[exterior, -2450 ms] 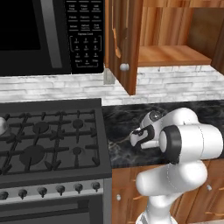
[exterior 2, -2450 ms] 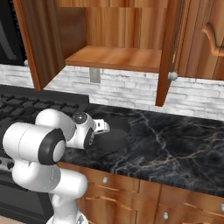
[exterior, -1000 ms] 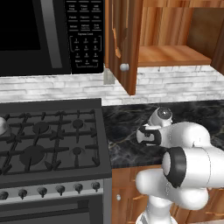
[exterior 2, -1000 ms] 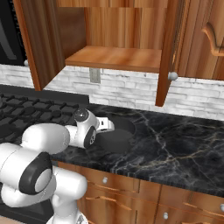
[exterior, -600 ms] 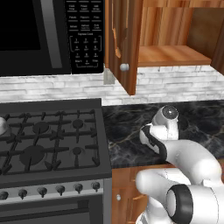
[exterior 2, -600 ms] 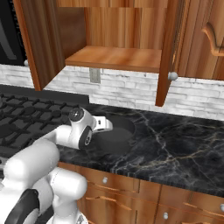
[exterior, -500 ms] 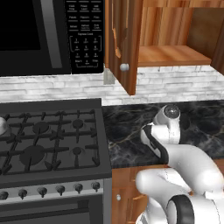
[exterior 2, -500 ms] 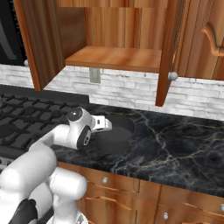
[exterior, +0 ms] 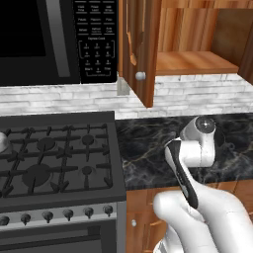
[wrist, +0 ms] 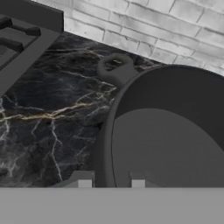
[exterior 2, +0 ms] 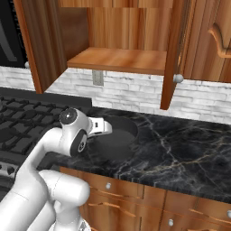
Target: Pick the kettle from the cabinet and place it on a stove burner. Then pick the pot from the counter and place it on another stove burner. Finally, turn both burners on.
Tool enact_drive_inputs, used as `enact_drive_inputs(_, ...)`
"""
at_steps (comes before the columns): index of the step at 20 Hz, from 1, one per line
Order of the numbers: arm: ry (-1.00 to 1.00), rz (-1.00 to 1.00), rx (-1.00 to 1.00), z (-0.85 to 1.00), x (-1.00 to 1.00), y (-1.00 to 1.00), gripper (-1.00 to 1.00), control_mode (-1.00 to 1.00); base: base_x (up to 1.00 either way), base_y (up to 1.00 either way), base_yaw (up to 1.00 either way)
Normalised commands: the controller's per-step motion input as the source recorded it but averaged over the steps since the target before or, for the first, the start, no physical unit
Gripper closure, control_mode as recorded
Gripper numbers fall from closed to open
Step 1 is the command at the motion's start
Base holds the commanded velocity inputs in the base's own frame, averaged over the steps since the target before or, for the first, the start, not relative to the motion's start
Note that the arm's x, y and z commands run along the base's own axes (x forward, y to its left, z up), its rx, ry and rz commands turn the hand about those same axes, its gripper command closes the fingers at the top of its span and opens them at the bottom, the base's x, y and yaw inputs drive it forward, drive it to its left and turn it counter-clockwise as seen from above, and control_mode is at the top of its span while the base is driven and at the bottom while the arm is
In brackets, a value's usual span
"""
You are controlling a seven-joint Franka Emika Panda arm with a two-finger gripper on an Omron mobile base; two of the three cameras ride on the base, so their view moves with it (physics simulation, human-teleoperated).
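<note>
Microwave: black built-in microwave with a keypad panel [exterior: 96, 44], far left, above the range.
Kettle: small silvery-white metal kettle [exterior: 2, 143], only its edge in view at the far left of the range top, over a left burner.
Range: black gas range with cast-iron grates [exterior: 54, 158], left of the worktop; round black burner caps [exterior: 46, 144] sit among the grate prongs; a row of dark grey knobs [exterior: 66, 213] runs along its near front face.
Counter: glossy black marble worktop with white and golden veins [exterior 2: 180, 153], right of the range, against a white-grey brick backsplash [exterior 2: 135, 97].
Cabinet: reddish-brown wooden wall cabinet with an open door and a plain wood shelf [exterior 2: 122, 61], above the worktop; round silver knob [exterior: 140, 76] on the left door; shelf bare.
Pot: round dark grey matte pot with low straight walls [exterior 2: 115, 135], upright on the worktop, just right of the range edge, near the backsplash; in the hand view the pot [wrist: 170, 131] shows a ring-shaped handle [wrist: 116, 68] on its far side, toward the brick wall.
Gripper: two-finger gripper on the white arm [wrist: 111, 180], at the near-left rim of the pot; one fingertip [wrist: 84, 178] outside the wall, the other inside it.
Claw state: narrow, straddling the pot wall; firm contact cannot be told for certain, as the tips are mostly cut off at the view's bottom.
Arm: white wrist [exterior: 200, 143] low over the worktop, in front of the pot in the left base view.
Lower units: reddish-brown wooden drawer fronts with small silver knobs [exterior 2: 135, 194], under the worktop.
</note>
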Motion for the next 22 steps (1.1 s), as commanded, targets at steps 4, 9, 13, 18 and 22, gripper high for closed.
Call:
enact_drive_inputs(4,0.0,0.0,0.0,0.42,-0.51,0.0,1.0,-1.0,0.0,0.0,0.0)
enact_drive_inputs(9,0.0,0.0,0.0,0.44,-0.52,0.0,1.0,-1.0,0.0,0.0,0.0)
enact_drive_inputs(13,0.0,0.0,0.0,0.43,-0.55,0.0,1.0,-1.0,0.0,0.0,0.0)
enact_drive_inputs(18,0.02,0.0,0.0,0.42,-0.59,0.0,1.0,-1.0,0.0,0.0,0.0)
enact_drive_inputs(22,0.01,0.0,0.0,0.33,-0.61,0.0,1.0,-1.0,0.0,0.0,0.0)
